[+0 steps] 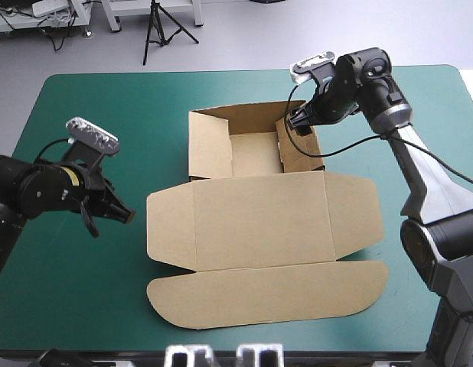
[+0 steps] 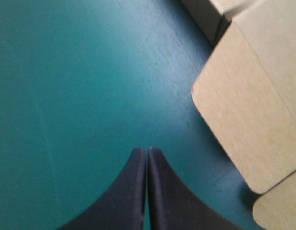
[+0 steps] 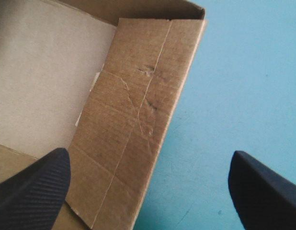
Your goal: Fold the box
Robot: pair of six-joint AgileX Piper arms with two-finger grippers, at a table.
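Note:
The brown box (image 1: 259, 222) lies mid-table as an open tray with raised walls at the far side and its lid flat toward the near edge. My left gripper (image 1: 123, 214) moves shut over the teal-green cover just left of the lid's left flap (image 2: 244, 120), not touching it; its fingers (image 2: 147, 158) meet in one point. My right gripper (image 1: 298, 122) hovers open over the tray's right wall (image 3: 138, 124), one finger (image 3: 38, 187) inside the tray and the other finger (image 3: 263, 191) outside over the cover. Nothing is held.
Bare teal-green cover (image 1: 83, 306) surrounds the box on the left, right and far sides. The lid's front tuck flap (image 1: 267, 294) reaches close to the table's near edge.

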